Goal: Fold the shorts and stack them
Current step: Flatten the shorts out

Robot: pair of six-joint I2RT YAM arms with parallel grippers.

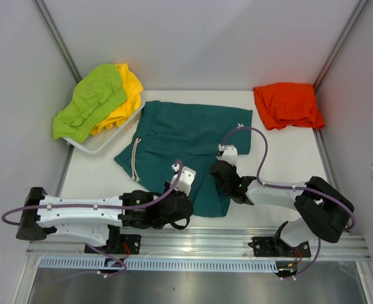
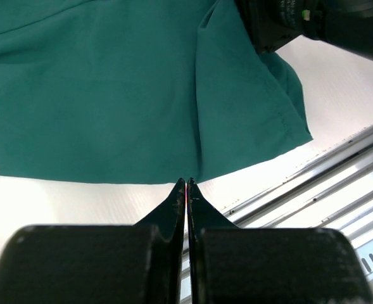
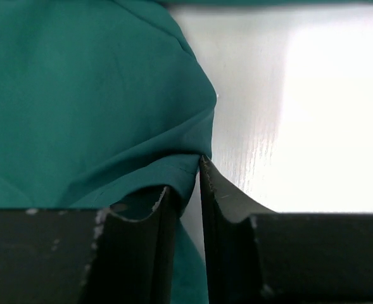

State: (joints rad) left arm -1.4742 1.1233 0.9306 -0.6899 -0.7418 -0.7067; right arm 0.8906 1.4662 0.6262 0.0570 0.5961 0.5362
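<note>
Teal green shorts (image 1: 186, 126) lie spread flat in the middle of the table, waistband and white drawstring (image 1: 134, 158) to the left. My right gripper (image 1: 220, 173) sits at the right edge of the near leg. In the right wrist view the gripper (image 3: 186, 172) is closing on a raised fold of the teal shorts (image 3: 97, 82). My left gripper (image 1: 187, 206) is shut with nothing in it. Its tips (image 2: 186, 182) hang above the bare table just short of the teal hem (image 2: 110, 95). Orange shorts (image 1: 287, 104) lie bunched at the far right.
Lime green shorts (image 1: 91, 101) and yellow shorts (image 1: 126, 95) are heaped in a white tray (image 1: 104, 147) at the far left. A metal rail (image 1: 199, 244) runs along the near table edge. Grey walls close in both sides.
</note>
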